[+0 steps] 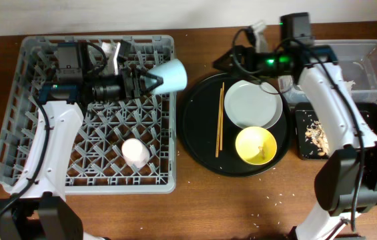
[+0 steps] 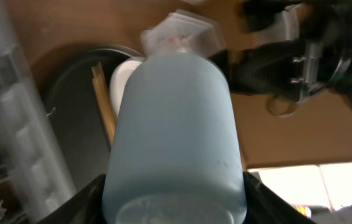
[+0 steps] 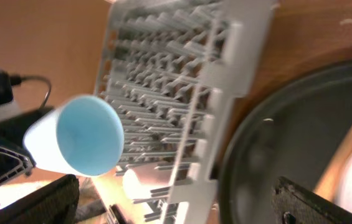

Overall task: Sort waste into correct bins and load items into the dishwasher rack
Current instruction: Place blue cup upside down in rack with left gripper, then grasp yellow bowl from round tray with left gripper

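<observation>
My left gripper (image 1: 149, 81) is shut on the light blue cup (image 1: 173, 75) and holds it on its side above the grey dishwasher rack (image 1: 15, 133), mouth pointing right. The cup fills the left wrist view (image 2: 176, 124). The pink cup (image 1: 135, 153) stands upside down in the rack. My right gripper (image 1: 227, 61) is open and empty over the far rim of the round black tray (image 1: 198, 143). That tray holds the grey-green plate (image 1: 253, 103), the yellow bowl (image 1: 255, 145) and the chopsticks (image 1: 219, 119). The right wrist view shows the blue cup (image 3: 88, 135) and the rack (image 3: 182, 74).
The clear tub (image 1: 368, 63) stands at the back right. The shallow black tray (image 1: 368, 123) in front of it holds beige food scraps (image 1: 316, 135). The right arm reaches across both. A few crumbs lie on the wooden table near the front.
</observation>
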